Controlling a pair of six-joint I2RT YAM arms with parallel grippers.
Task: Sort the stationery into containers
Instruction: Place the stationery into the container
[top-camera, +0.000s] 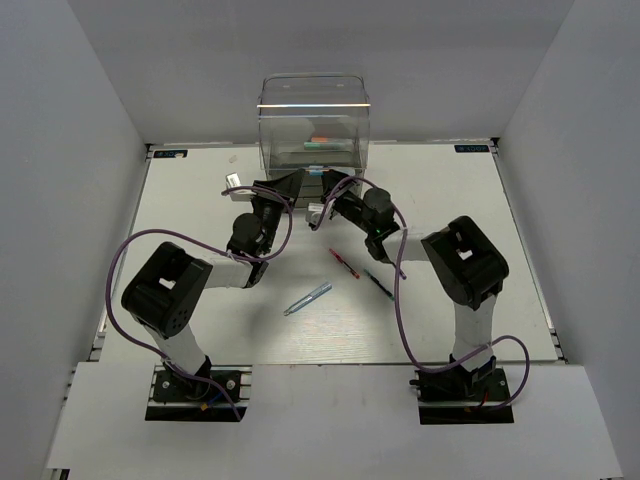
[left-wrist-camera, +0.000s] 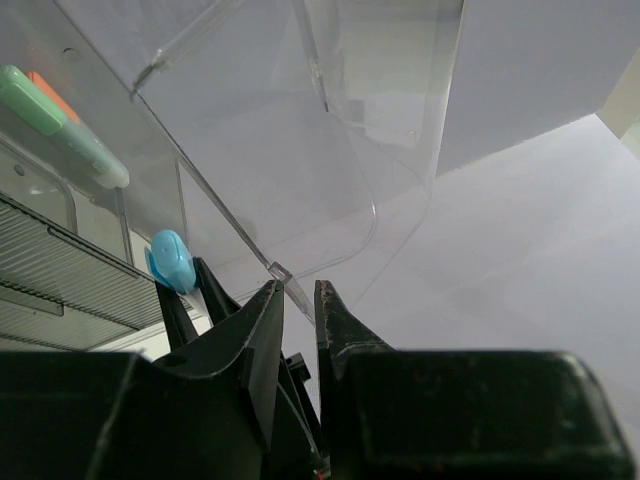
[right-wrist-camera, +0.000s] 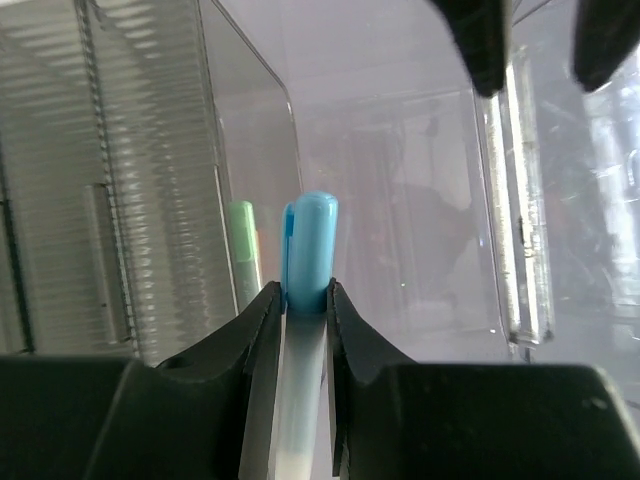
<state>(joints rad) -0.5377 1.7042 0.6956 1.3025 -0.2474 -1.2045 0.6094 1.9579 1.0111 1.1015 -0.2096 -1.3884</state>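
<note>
Marker (right-wrist-camera: 309, 240), blue-capped, sits clamped in your right tool (right-wrist-camera: 303, 295) before the drawer unit (top-camera: 314, 120). Your left tool (left-wrist-camera: 297, 290) pinches a clear drawer (left-wrist-camera: 300, 160) by its edge. Loose pens (top-camera: 344, 263) lie on open worktop (top-camera: 200, 190) nearer the arm bases.

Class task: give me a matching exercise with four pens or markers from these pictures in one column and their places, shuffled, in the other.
1 blue marker
2 green marker
3 red pen
4 silvery pen

A on the table, beside a dark pen
B in the right gripper
C on the table, leftmost
D inside the clear box

Pairs: 1-B, 2-D, 3-A, 4-C
</note>
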